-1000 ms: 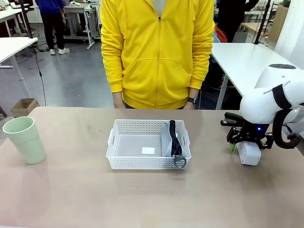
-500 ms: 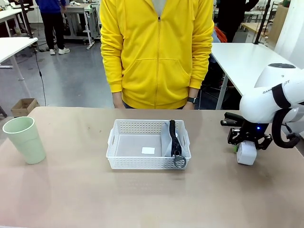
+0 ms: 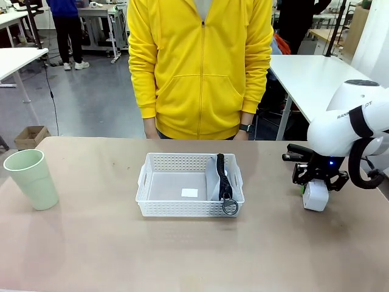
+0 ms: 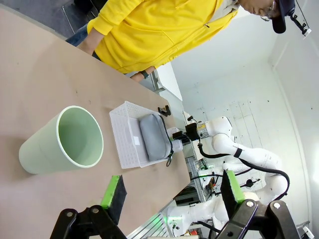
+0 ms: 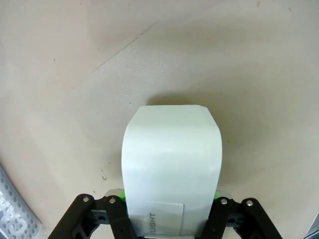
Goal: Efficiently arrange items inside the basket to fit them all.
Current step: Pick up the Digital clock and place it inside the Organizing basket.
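The right jaws clamp the small white box (image 3: 315, 196) by its sides at the right end of the counter (image 3: 182, 255), well apart from the basket (image 3: 188, 208) (light, stiff, smooth, I judge; hold mid-sides gently); the left jaws gape empty.

The small white box (image 5: 172, 164) bears a label (image 5: 163, 219) printed sideways, its visible letters reading "LIGHT". The right arm (image 3: 349, 125) shows partial lettering, "RAN".
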Controlling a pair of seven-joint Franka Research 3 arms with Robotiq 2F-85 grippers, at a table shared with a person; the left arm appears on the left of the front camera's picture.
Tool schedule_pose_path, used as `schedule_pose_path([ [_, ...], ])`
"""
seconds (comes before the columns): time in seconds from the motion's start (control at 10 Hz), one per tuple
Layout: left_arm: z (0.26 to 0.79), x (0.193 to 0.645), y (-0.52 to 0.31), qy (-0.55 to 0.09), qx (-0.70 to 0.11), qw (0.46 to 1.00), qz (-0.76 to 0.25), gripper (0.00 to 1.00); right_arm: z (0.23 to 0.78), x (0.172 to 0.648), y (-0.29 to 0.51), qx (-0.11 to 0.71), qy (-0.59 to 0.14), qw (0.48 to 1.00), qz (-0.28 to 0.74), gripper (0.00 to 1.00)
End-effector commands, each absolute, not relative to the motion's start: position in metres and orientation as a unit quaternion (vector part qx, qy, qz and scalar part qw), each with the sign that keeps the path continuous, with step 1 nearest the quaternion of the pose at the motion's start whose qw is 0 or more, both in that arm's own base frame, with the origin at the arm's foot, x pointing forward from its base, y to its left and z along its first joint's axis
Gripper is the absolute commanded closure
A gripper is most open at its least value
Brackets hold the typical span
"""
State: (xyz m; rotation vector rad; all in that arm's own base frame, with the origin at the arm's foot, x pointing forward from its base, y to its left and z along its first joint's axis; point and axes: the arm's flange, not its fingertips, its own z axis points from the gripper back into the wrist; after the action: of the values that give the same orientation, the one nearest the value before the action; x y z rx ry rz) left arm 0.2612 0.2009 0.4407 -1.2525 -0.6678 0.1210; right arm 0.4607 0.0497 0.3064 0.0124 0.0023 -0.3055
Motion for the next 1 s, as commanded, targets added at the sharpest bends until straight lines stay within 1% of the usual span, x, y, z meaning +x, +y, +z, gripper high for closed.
schedule_pose_path([
  [0.0,0.443,0.261,0.201,-0.319,-0.579,0.749,0.048,0.0,0.307,0.454,0.049,0.031,0.001,0.99,-0.135,1.0],
  [0.1,0.443,0.261,0.201,-0.319,-0.579,0.749,0.048,0.0,0.329,0.44,0.045,0.052,-0.015,0.993,-0.107,1.0],
  [0.4,0.443,0.261,0.201,-0.319,-0.579,0.749,0.048,0.0,0.398,0.399,0.052,0.055,-0.029,0.998,-0.023,1.0],
  [0.5,0.443,0.261,0.201,-0.319,-0.579,0.749,0.048,0.0,0.418,0.376,0.058,0.075,-0.036,0.996,0.032,1.0],
  [0.6,0.443,0.261,0.201,-0.319,-0.579,0.749,0.048,0.0,0.433,0.351,0.06,0.092,-0.051,0.992,0.072,1.0],
  [0.8,0.443,0.261,0.201,-0.319,-0.579,0.749,0.048,0.0,0.445,0.309,0.049,0.134,-0.077,0.978,0.139,1.0],
  [0.9,0.443,0.261,0.201,-0.319,-0.579,0.749,0.048,0.0,0.445,0.294,0.036,0.157,-0.11,0.973,0.128,1.0],
])
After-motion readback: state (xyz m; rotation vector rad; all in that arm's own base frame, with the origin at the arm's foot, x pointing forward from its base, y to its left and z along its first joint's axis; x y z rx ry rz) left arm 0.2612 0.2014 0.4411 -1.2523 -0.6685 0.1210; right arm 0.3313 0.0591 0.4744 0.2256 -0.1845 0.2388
